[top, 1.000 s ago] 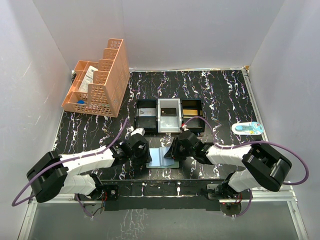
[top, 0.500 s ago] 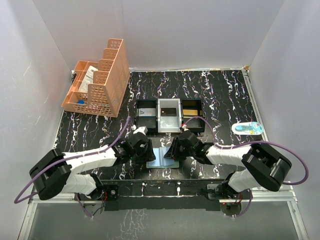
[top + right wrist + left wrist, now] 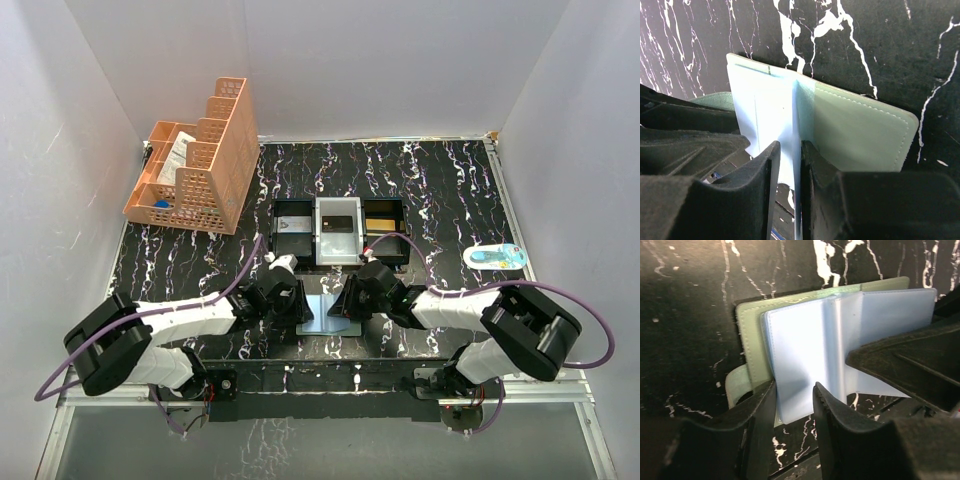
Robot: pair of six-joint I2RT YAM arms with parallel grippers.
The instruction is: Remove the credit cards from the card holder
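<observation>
Left wrist, card holder [image 3: 800,355] lying open

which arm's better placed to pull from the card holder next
Probably left: the left gripper has jaws apart at the blue pocket edge of the card holder, free to pull; the right gripper is pinched on its upright middle leaf, steadying it.

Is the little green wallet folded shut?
No, the card holder lies open, its pale blue inner leaves spread out in the left wrist view.
</observation>
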